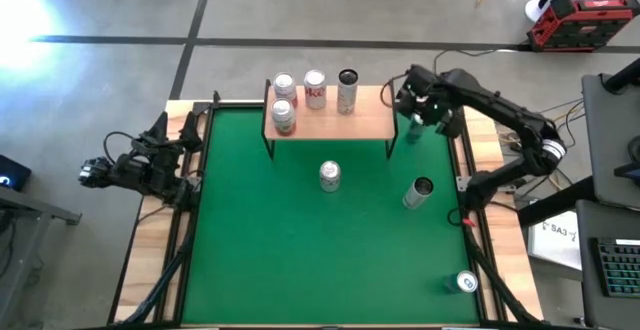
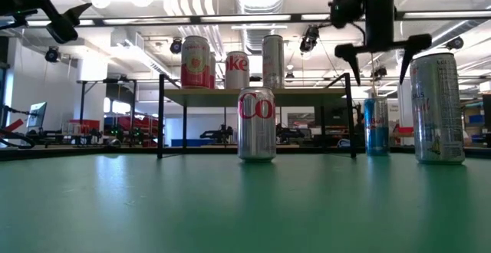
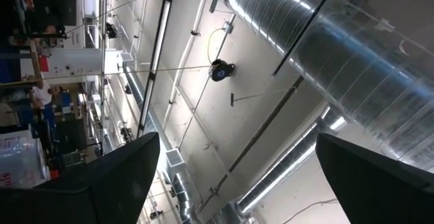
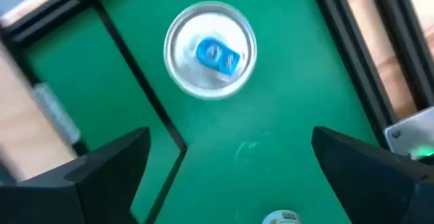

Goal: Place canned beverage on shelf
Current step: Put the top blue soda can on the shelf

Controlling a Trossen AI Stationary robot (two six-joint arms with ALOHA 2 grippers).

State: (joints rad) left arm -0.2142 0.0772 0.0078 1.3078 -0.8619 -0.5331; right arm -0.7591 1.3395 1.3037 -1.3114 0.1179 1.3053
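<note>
The light-wood shelf (image 1: 330, 118) on black legs stands at the far side of the green mat and carries several cans (image 1: 315, 90). A slim blue can (image 1: 413, 131) stands upright on the mat just right of the shelf. Its silver top with a blue tab shows in the right wrist view (image 4: 211, 51). My right gripper (image 1: 416, 108) hangs open above this can, fingers pointing down, clear of it in the low view (image 2: 379, 67). My left gripper (image 1: 185, 142) waits open at the table's left edge, pointing up at the ceiling (image 3: 237, 142).
A Diet Coke can (image 1: 330, 175) stands in front of the shelf at mid-mat. A tall silver can (image 1: 418, 192) stands to its right, and another can (image 1: 466, 282) near the front right corner. The shelf's right front leg (image 4: 135, 81) is close beside the blue can.
</note>
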